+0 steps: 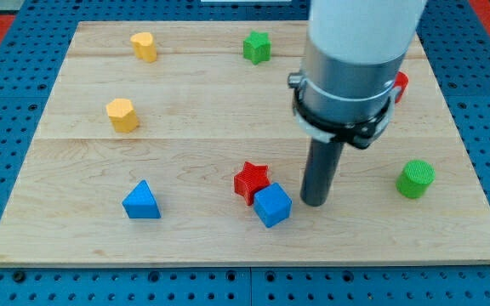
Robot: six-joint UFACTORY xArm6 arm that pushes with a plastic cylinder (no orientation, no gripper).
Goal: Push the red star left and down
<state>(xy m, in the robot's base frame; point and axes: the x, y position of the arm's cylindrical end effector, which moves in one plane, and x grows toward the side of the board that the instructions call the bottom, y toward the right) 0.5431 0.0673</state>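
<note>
The red star (250,180) lies on the wooden board (211,144) a little below centre. A blue cube (272,205) touches its lower right side. My tip (315,202) stands just right of the blue cube and to the lower right of the red star, with a small gap to the cube. The rod hangs from a large grey and white arm housing (351,68) that covers the upper right of the board.
A blue triangle (141,201) lies at the lower left. Two yellow blocks (122,114) (144,46) sit at the left and upper left. A green star (256,47) is at the top. A green cylinder (415,178) is at the right. A red block (400,86) peeks from behind the arm.
</note>
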